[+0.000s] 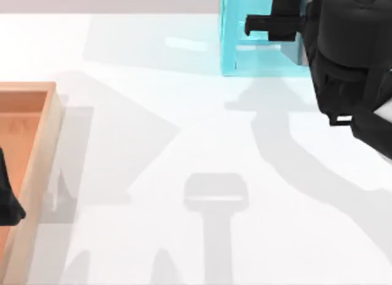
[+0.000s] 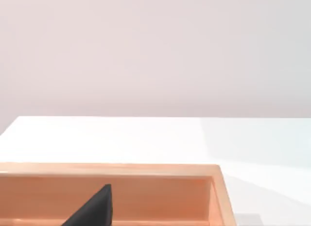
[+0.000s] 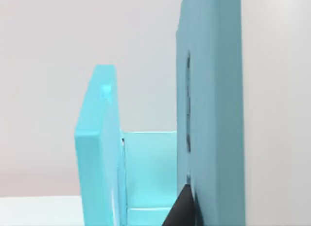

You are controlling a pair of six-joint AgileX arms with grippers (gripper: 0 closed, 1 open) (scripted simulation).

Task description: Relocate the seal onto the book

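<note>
The right arm reaches to the far right of the white bench (image 1: 184, 113), its black bulk over the pale cyan, translucent, open-fronted shelf unit (image 1: 257, 58) that stands at the far edge. Its pincer (image 1: 269, 24) lies inside or just in front of that unit; how far its fingers stand apart, and whether they hold anything, I cannot tell. In the right wrist view a cyan side wall rises on one hand and a taller, darker teal slab (image 3: 211, 114) on the other, with a black fingertip (image 3: 182, 209) low between them; that slab may be the teal-blue hardcover book stood on end, though no white page edges can be made out to settle it. The small amber-brown seal with its red top cannot be placed from these views, so where it rests is unknown. The left arm is parked at the left edge of the bench, its pincer (image 1: 7, 202) over the shallow light-wood tray (image 1: 52, 132); its opening cannot be judged either. As I judge it, the work is at an early reaching stage around the shelf. The next move would call for taking the teal book from the shelf with the right pincer and laying it flat on the bench; the seal comes after.
</note>
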